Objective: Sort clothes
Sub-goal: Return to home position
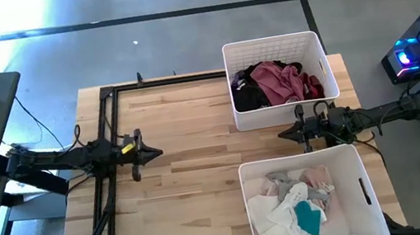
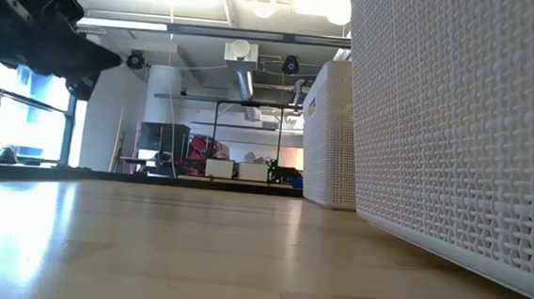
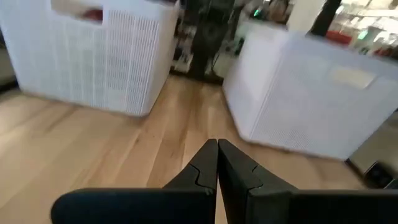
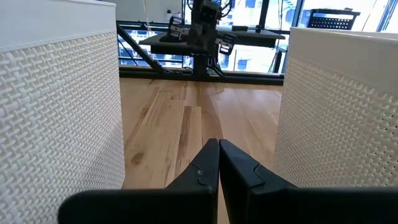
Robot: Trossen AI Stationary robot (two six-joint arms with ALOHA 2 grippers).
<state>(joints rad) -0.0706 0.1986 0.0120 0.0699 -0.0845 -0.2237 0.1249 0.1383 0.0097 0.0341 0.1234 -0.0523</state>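
Note:
The clothes lie in two white bins on the table's right side. Maroon, pink and black clothes [image 1: 276, 83] fill the far bin [image 1: 272, 40]. White, grey, pink and teal clothes [image 1: 298, 204] lie in the near bin [image 1: 299, 157]. My left gripper [image 1: 157, 152] [image 3: 217, 146] hangs shut over bare wood at the table's left, pointing level toward the bins. My right gripper [image 1: 283, 133] [image 4: 218, 146] is shut too, level in the gap between the two bins, pointing toward the table's left. Neither holds anything.
A black metal frame [image 1: 108, 133] runs along the table's left and far edges. Bare wooden tabletop [image 1: 194, 178] lies between the left gripper and the bins. In the right wrist view the woven bin walls [image 4: 62, 106] stand close on both sides.

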